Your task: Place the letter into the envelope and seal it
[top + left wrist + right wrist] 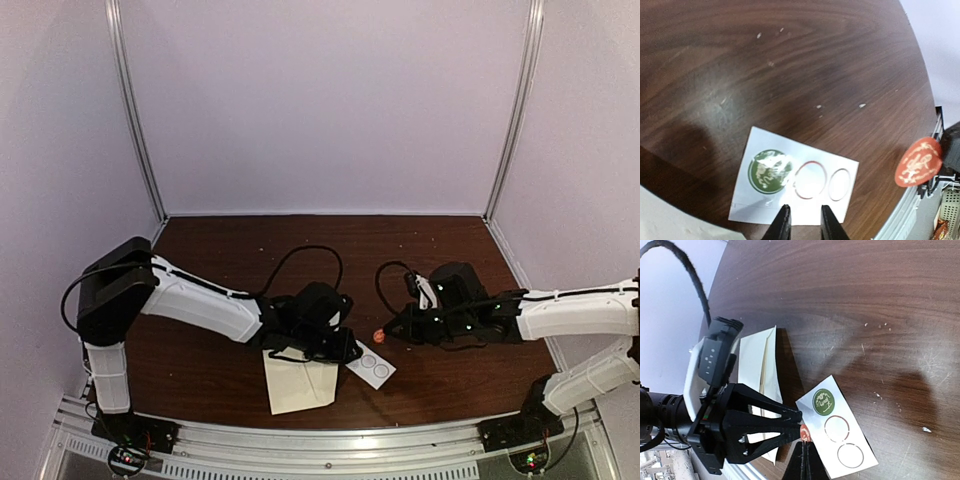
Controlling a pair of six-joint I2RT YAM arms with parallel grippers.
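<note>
The cream envelope (298,385) (757,365) lies flat near the table's front edge, partly under my left arm. The letter is out of view. To its right lies a white sticker card (372,366) (795,182) (837,432) with one green sticker (770,170) and two empty rings. My left gripper (805,226) (350,350) (801,416) stands over the card's near edge, its jaws a narrow gap apart with nothing between them. My right gripper (804,446) (385,334) is shut on a round red sticker (804,432) (918,162) (379,336), held in the air beyond the card's right edge.
White enclosure walls with metal posts (135,110) surround the brown table (330,250). The metal rail (330,440) carrying the arm bases runs along the front edge. Black cables (300,260) loop above both wrists.
</note>
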